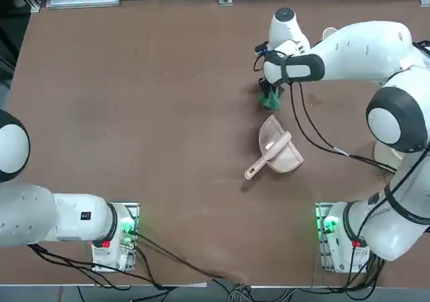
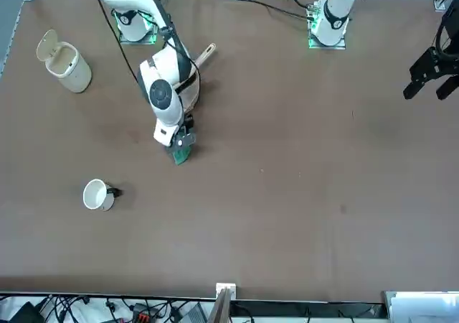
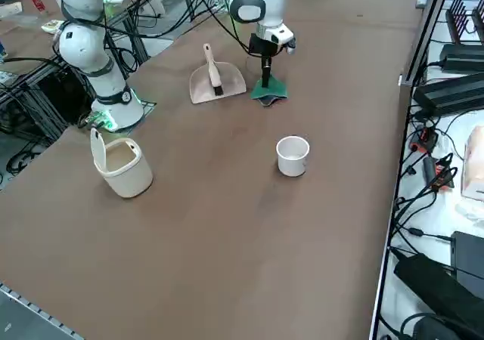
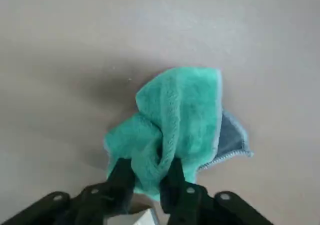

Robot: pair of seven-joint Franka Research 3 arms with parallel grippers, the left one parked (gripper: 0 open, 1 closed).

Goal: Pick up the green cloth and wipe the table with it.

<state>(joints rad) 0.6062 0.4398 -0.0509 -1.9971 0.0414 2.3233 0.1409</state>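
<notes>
right gripper [image 4: 149,174]: fingers pinching a bunched fold of the green microfiber cloth [image 4: 195,112]; grip looks sound, though firmness can't be judged
cloth: on the brown tabletop [image 3: 204,242], directly below the wrist; loose folds spread out past the fingertips, grey-blue underside showing at one corner
dustpan [image 1: 290,160]: just beside the cloth, toward the arms' bases; a wiping stroke that way would probably snag it
next: press lightly, sweep leftward; keep the loose folds flat

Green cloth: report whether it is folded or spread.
Bunched, not spread: the cloth puckers between the claw's fingers, a grey corner poking out.
</notes>
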